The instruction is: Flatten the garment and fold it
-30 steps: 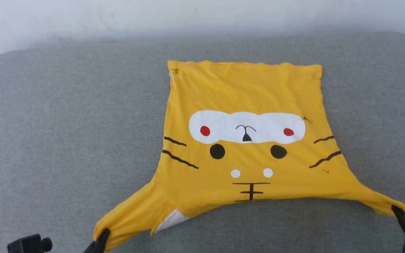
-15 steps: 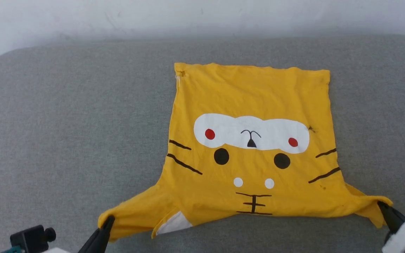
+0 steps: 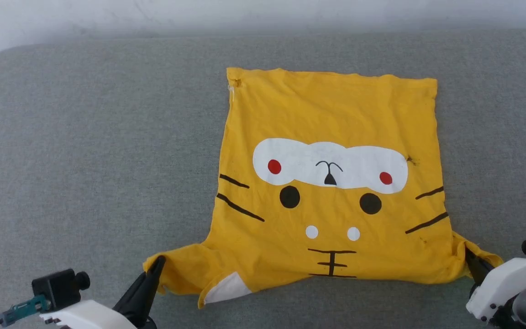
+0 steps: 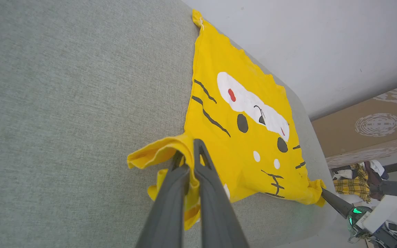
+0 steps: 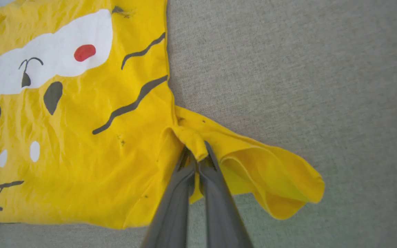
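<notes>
Surface (image 3: pixel 85 160): grey, padded, beneath everything. Left gripper (image 3: pixel 159 261): clenched on bunched left sleeve (image 4: pixel 153 151) of garment (image 3: pixel 331 123); sits closer to shirt body than a second ago, sleeve no longer stretched outward. Garment: spread print-side up at centre of surface, straight hem at far side, sleeves at near side; lies squarer than before. Right gripper (image 3: pixel 468 253): clenched on right sleeve (image 5: pixel 271 168), likewise drawn inward; sleeve now slack, folded over itself.
</notes>
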